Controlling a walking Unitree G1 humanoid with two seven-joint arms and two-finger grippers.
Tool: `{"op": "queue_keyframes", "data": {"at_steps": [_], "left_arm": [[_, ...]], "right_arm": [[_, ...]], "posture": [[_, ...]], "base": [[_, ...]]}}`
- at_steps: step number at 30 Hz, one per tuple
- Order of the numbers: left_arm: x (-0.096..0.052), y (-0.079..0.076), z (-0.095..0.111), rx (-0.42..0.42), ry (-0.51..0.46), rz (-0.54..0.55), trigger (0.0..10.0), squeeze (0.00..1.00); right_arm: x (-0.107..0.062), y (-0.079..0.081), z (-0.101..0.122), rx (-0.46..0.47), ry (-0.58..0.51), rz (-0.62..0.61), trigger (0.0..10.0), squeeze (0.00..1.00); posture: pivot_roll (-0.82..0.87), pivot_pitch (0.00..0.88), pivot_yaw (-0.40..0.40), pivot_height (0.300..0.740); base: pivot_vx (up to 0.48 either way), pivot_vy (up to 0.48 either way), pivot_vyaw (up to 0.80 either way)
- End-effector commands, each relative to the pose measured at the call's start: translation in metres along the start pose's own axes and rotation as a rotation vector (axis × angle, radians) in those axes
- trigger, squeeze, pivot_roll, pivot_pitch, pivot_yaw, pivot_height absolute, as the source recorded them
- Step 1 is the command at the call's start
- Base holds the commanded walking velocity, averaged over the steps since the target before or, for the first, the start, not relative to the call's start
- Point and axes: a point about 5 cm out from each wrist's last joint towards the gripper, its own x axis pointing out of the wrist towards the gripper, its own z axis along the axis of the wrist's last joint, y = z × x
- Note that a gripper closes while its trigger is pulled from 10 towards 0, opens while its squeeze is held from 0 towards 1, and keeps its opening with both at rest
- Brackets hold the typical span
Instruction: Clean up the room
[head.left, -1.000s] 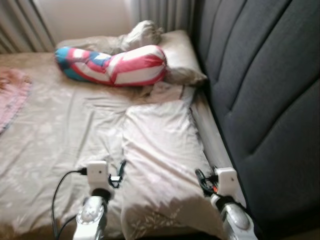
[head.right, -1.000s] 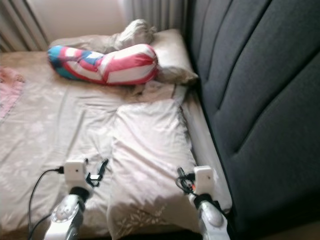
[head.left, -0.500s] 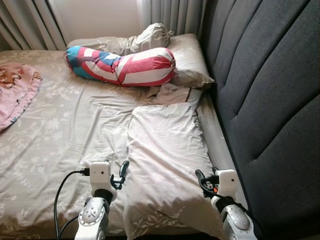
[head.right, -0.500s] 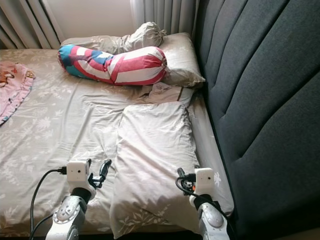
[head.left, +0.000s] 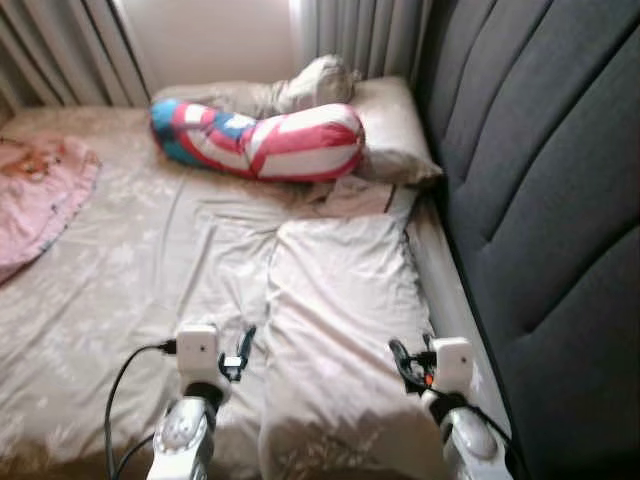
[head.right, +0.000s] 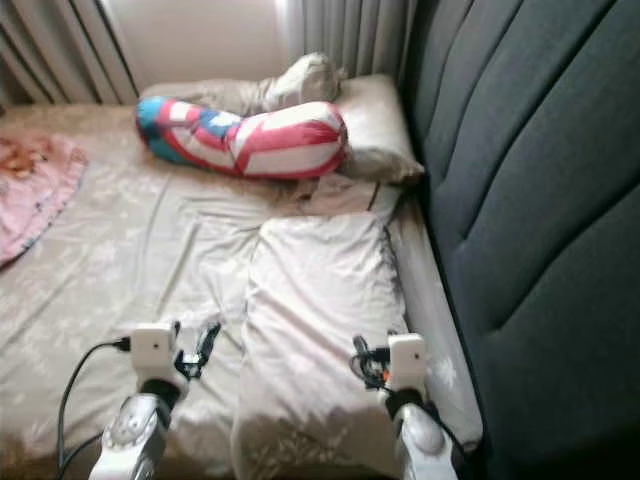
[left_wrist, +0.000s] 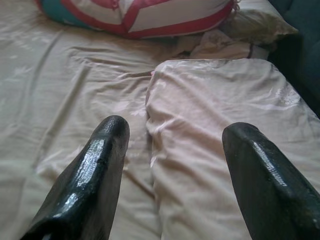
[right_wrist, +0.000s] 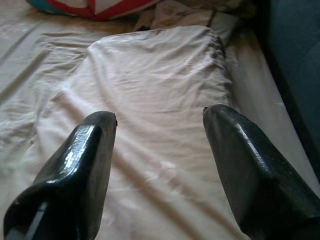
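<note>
bed (head.left: 130, 260): pillow (head.left: 345, 320) lengthwise along headboard (head.left: 540, 200); left fingers (left_wrist: 95, 170), right fingers (right_wrist: 85, 165) spread.

Pillow (head.left: 345, 330) lies on bed (head.left: 130, 270), headboard (head.left: 550, 200) along its right. Bolster (head.left: 265, 140) behind it, against a second pillow (head.left: 395, 130) in the far corner. Blanket (head.left: 40, 190) far left. Curtains (head.left: 370, 35) behind.

Both eye views were a little blurred. The pink blanket (head.left: 40, 195) was cut off by the left edge of the frame. The far pillow (head.left: 395, 125) was partly hidden behind the striped bolster (head.left: 265, 140) in the upper middle.
</note>
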Motion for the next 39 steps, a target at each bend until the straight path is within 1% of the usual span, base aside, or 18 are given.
{"op": "queue_keyframes", "data": {"at_steps": [1, 15, 20, 22, 26, 27, 28, 29, 33, 35, 37, 39], "left_arm": [[0.0, -0.003, -0.002, -0.004, 0.012, -0.006, 10.0, 0.0], [-0.001, -0.003, -0.003, -0.001, 0.015, -0.01, 10.0, 0.0], [0.002, -0.003, -0.001, -0.001, 0.016, -0.009, 10.0, 0.0], [0.006, -0.003, 0.004, -0.02, -0.006, -0.016, 10.0, 0.0], [0.008, -0.004, 0.007, -0.022, -0.024, -0.02, 10.0, 0.0], [0.008, -0.004, 0.007, -0.022, -0.024, -0.02, 10.0, 0.0], [0.008, -0.005, 0.007, -0.022, -0.025, -0.021, 10.0, 0.0], [0.008, -0.005, 0.007, -0.022, -0.025, -0.021, 10.0, 0.0], [0.008, -0.005, 0.005, -0.023, -0.024, -0.019, 10.0, 0.0], [0.008, -0.005, 0.006, -0.024, -0.025, -0.017, 10.0, 0.0], [0.009, -0.004, 0.007, -0.024, -0.027, -0.013, 10.0, 0.0], [0.009, -0.003, 0.007, -0.026, -0.028, -0.009, 10.0, 0.0]], "right_arm": [[0.0, -0.004, 0.003, -0.004, -0.012, -0.01, 10.0, 0.0], [0.001, -0.005, 0.003, -0.025, -0.003, -0.01, 10.0, 0.0], [0.003, -0.007, 0.007, -0.028, -0.013, -0.016, 10.0, 0.0], [0.007, -0.014, 0.015, -0.02, -0.044, -0.045, 10.0, 0.0], [0.008, -0.019, 0.024, -0.021, -0.09, -0.08, 10.0, 0.0], [0.008, -0.019, 0.024, -0.021, -0.09, -0.08, 10.0, 0.0], [0.007, -0.022, 0.024, -0.026, -0.1, -0.115, 10.0, 0.0], [0.007, -0.022, 0.024, -0.026, -0.1, -0.115, 10.0, 0.0], [0.005, -0.03, 0.023, -0.032, -0.082, -0.183, 10.0, 0.0], [0.006, -0.032, 0.023, -0.048, -0.069, -0.199, 10.0, 0.0], [0.007, -0.032, 0.023, -0.042, -0.068, -0.194, 10.0, 0.0], [0.007, -0.031, 0.023, -0.04, -0.067, -0.193, 10.0, 0.0]], "posture": [[-0.04, 0.082, -0.044, 0.74], [-0.04, 0.067, -0.048, 0.74], [-0.04, 0.061, -0.048, 0.74], [-0.04, 0.053, -0.046, 0.74], [-0.04, 0.043, -0.044, 0.74], [-0.04, 0.043, -0.044, 0.74], [-0.04, 0.041, -0.043, 0.74], [-0.04, 0.041, -0.043, 0.74], [-0.04, 0.038, -0.043, 0.74], [-0.04, 0.048, -0.043, 0.732], [-0.04, 0.057, -0.043, 0.712], [-0.04, 0.057, -0.043, 0.702]], "base": [[0.307, 0.0, 0.0], [0.0, 0.0, 0.0], [0.0, 0.0, 0.0], [0.0, 0.0, 0.0], [0.0, 0.0, 0.0], [0.0, 0.0, 0.0], [0.0, 0.0, 0.0], [0.0, 0.0, 0.0], [0.0, 0.0, 0.0], [0.0, 0.0, 0.0], [0.0, 0.0, 0.0], [0.0, 0.0, 0.0]]}}
